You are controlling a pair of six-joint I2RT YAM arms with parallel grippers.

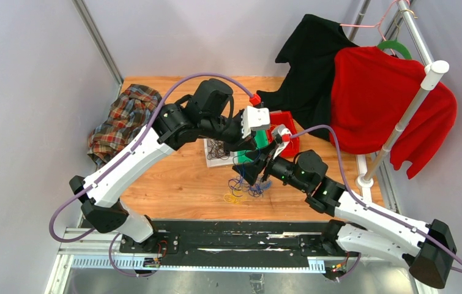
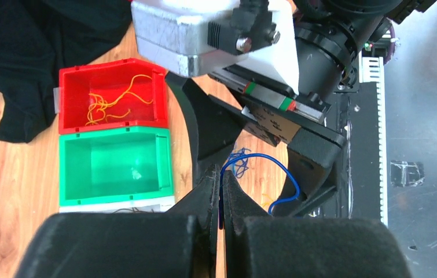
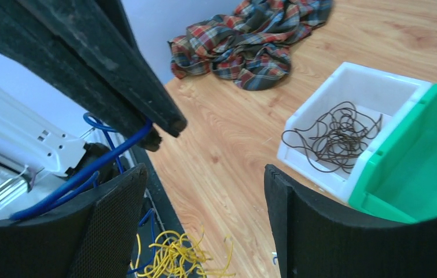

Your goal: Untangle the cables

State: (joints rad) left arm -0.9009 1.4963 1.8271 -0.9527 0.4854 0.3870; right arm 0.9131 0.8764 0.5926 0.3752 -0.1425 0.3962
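A: Arm poses?
B: The left arm arches from near-left over the table (image 1: pixel 179 184), wrist tipped down at centre. The right arm lies low, reaching in from near-right. The tips nearly meet above the clump (image 1: pixel 243 187).

A: Hands?
B: Left gripper (image 2: pixel 221 179) is pinched tight on a blue cable (image 3: pixel 97 161), with a loop bowing out sideways. Right gripper (image 3: pixel 204 174) is spread wide with nothing between its fingers, just beside the left's tips.

A: Room to move?
B: Just behind stand the white bin (image 3: pixel 311 165), green bin (image 3: pixel 378 202) and red bin (image 2: pixel 111 123), in a row and touching. The shirt (image 1: pixel 124 119) is far-left, the black cloth (image 2: pixel 13 63) by the red bin. There is open wood left of the clump.

A: Cables?
B: The clump lies on the wood under both grippers, with yellow cables (image 3: pixel 172 255) below the right one. Black cables (image 3: pixel 337 136) are in the white bin, yellow strands (image 2: pixel 109 104) in the red.
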